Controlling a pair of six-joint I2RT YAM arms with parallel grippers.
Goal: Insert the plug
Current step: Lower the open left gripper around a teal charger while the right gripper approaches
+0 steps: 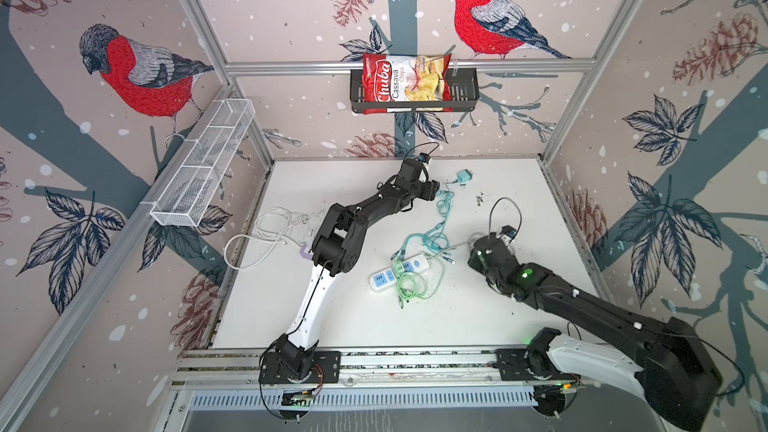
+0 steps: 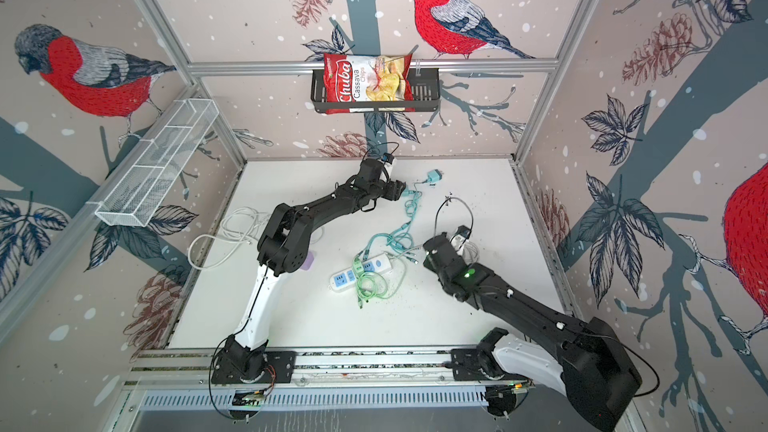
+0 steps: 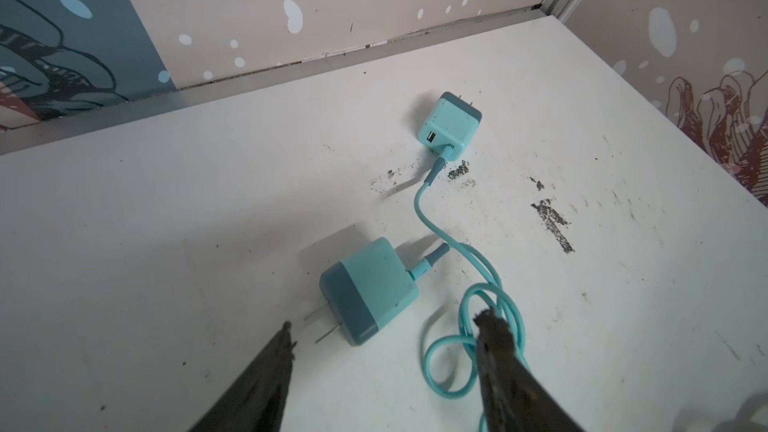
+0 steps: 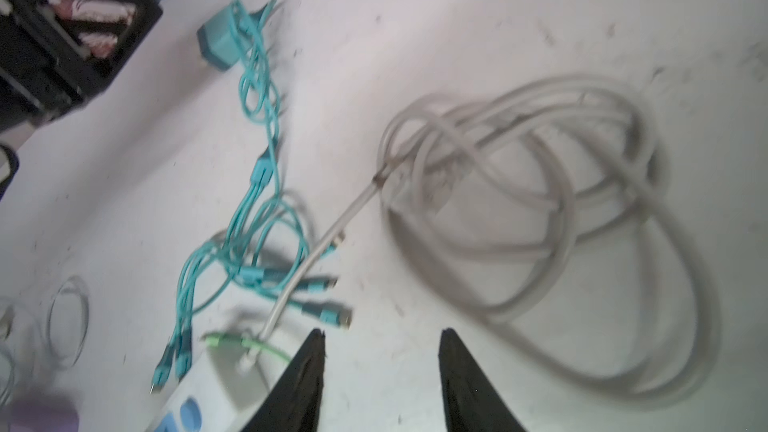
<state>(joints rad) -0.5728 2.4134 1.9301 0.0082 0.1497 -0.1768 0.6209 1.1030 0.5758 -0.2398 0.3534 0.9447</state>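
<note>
In both top views the strip [image 1: 399, 274] lies mid-table, with the left gripper [image 1: 432, 192] well apart at the back. Left wrist: jaws wide and empty, the plug [image 3: 368, 290] lying flat just ahead of the tips (prongs toward one finger). Best to grasp across its body, clear of the prongs. Right wrist: the right gripper [image 4: 382, 332] is partly open and empty beside the strip, which it could steady.

In both top views you look steeply down from high above the front rail [image 1: 374, 357], low in the frame, onto the whole white table [image 1: 478, 326]; the pair differ only by a slight sideways shift. Your left wrist camera hangs close over the table's far part, facing the back wall [image 3: 374, 14] and the teal plug [image 3: 368, 290]. Your right wrist camera looks low across mid-table at the power strip [image 4: 195, 405]. Both wrist views share the teal cable [image 3: 457, 268].
</note>
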